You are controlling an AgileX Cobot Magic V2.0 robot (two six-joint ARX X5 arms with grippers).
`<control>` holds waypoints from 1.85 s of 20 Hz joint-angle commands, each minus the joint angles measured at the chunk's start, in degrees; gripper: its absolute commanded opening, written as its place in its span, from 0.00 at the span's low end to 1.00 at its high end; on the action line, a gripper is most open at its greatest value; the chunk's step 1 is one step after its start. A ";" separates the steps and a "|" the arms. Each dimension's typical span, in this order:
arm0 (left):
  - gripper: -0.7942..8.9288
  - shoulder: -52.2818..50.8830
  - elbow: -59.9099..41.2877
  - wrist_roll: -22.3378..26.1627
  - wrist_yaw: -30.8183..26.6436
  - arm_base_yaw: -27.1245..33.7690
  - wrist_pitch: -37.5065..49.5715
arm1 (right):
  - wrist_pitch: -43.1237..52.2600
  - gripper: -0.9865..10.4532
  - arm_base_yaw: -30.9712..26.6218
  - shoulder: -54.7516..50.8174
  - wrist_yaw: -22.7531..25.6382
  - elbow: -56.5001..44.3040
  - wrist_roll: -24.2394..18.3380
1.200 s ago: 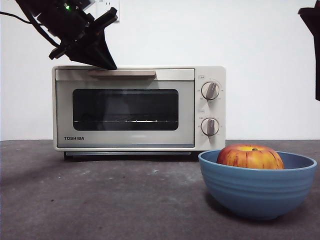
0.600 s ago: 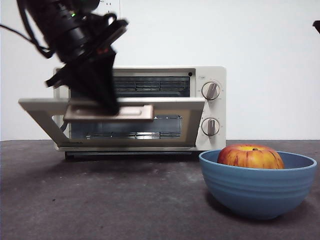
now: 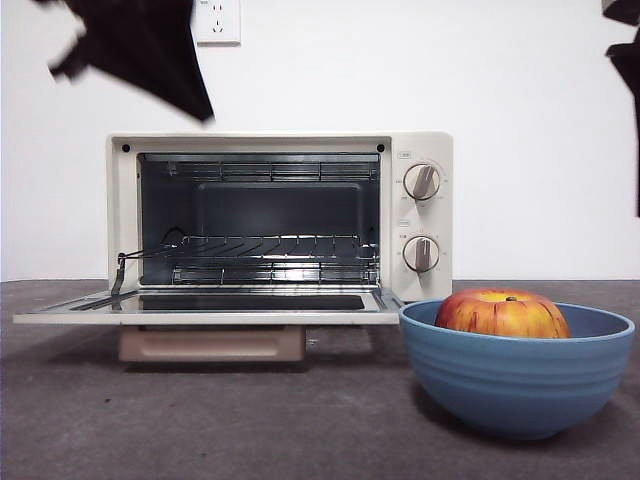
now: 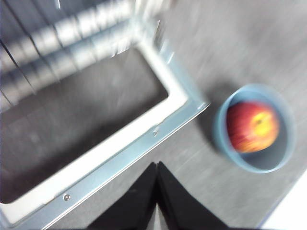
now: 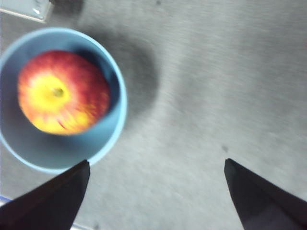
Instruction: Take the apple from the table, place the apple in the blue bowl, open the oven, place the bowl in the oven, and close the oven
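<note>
- Left hand (image 4: 156,191): both jaws pressed together with nothing between them, raised above the front edge of the oven's lowered door. In the front view it appeared as a blurred dark shape (image 3: 150,50) above the oven's upper left corner, clear of the door, a position that judged to leave the oven mouth unobstructed.
- Right hand (image 5: 156,191): jaws spread wide and empty, poised over the worktop (image 5: 216,86) on the side of the blue bowl (image 5: 112,124) away from the oven. The wide spread suited a grasp on the bowl's rim, judged to be the next requirement.
- Oven (image 3: 420,215): cream-white, standing at the back of the worktop against a white wall. Its door (image 3: 200,315) lay folded fully down, roughly level, with the beige handle (image 3: 210,345) hanging beneath the front edge. The wire rack (image 3: 260,245) inside was exposed and bare.
- Blue bowl: standing upright on the worktop in front of the oven's knob side, just beside the corner of the lowered door but apart from it, as the left wrist view showed.
- Apple (image 3: 500,313): resting inside the blue bowl, stem end up, its top showing above the rim.
- Stage, as judged: apple placed and oven opened; bowl not yet in the oven, door not yet closed.
- Risk, as judged: a one-sided rim grip could tilt the bowl and roll the apple.
</note>
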 commanded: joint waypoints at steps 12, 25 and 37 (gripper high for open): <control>0.09 -32.44 -18.97 -7.76 -3.74 5.38 1.16 | 11.76 0.41 -0.70 17.11 -4.15 0.17 -2.82; 0.09 -41.83 -22.73 -9.16 -5.25 5.70 -1.44 | 20.92 0.13 1.14 21.88 -8.55 -4.39 -2.78; 0.09 -40.00 -22.75 -7.82 -8.13 5.68 -1.44 | 21.05 0.09 7.56 18.49 -13.53 3.10 5.88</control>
